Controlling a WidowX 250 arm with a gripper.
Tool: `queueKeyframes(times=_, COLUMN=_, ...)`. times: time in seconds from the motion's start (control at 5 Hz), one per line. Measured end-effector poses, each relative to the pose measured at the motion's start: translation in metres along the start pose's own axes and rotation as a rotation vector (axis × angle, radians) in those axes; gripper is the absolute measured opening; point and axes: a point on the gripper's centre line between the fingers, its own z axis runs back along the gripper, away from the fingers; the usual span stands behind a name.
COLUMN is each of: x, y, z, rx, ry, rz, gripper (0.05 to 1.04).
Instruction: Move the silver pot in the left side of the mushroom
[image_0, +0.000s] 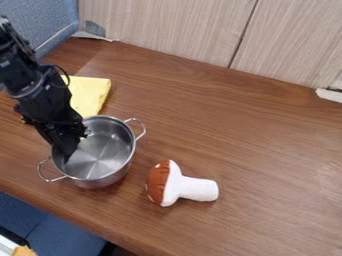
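The black gripper (69, 145) hangs down over the left part of the silver pot, its lower end at the pot's left inner wall; whether it holds the rim cannot be told. The silver pot (100, 159) stands upright on the table at the left, with one handle at its upper right and another at its lower left. Just to the pot's right, a plush mushroom (179, 186) lies on its side, brown cap toward the pot and white stem pointing right.
Behind the pot, a yellow cloth (89, 93) lies partly behind the arm. The brown wooden table (260, 145) ends at a front edge just below the pot. Pale wood panels (180, 27) close off the back, and a blue partition stands at the upper left.
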Motion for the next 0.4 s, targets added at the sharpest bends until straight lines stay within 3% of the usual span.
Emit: queueKeyframes(times=0.4, x=-0.0026, y=-0.0030, z=-0.0088, rx=0.005, ry=0.046, rz=-0.009, gripper=0.102)
